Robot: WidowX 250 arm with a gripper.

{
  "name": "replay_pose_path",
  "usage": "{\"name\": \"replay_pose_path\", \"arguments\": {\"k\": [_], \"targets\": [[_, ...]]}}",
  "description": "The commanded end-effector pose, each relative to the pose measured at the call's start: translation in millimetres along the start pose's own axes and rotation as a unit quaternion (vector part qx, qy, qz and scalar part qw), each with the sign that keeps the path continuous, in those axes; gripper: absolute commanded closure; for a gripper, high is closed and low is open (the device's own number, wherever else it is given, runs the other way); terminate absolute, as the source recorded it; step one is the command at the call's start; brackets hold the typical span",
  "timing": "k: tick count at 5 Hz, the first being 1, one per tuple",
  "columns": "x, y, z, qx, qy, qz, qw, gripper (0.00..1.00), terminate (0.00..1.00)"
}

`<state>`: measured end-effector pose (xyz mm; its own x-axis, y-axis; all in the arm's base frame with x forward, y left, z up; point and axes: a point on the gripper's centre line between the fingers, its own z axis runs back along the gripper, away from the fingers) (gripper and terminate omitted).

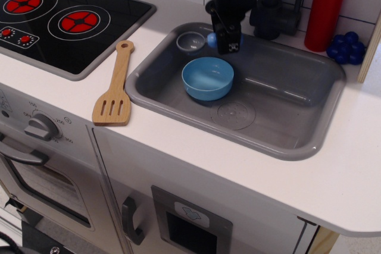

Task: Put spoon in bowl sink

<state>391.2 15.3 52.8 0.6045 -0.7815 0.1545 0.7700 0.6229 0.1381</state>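
The spoon (191,41) has a grey round scoop and a stubby blue handle. It hangs level over the back left corner of the grey sink (286,108), beyond the far rim of the bowl. My black gripper (219,40) is shut on the blue handle, and the scoop points left. The light blue bowl (207,78) stands upright and empty on the sink floor, just in front of and below the spoon. The round drain pattern (236,113) shows to the right of the bowl.
A wooden slotted spatula (116,86) lies on the white counter left of the sink. A black stove top (59,19) with red burners is at the far left. A dark faucet (274,11), a red bottle (324,10) and blue toy grapes (346,47) stand behind the sink.
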Motion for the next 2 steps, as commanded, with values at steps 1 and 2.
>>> {"name": "replay_pose_path", "arguments": {"k": [1,2], "targets": [[1.5,9.1,-4.5,0.015,-0.023,0.007,0.9996,1.0,0.0],[-0.6,4.1,-15.5,0.026,-0.017,-0.001,0.9995,1.0,0.0]]}}
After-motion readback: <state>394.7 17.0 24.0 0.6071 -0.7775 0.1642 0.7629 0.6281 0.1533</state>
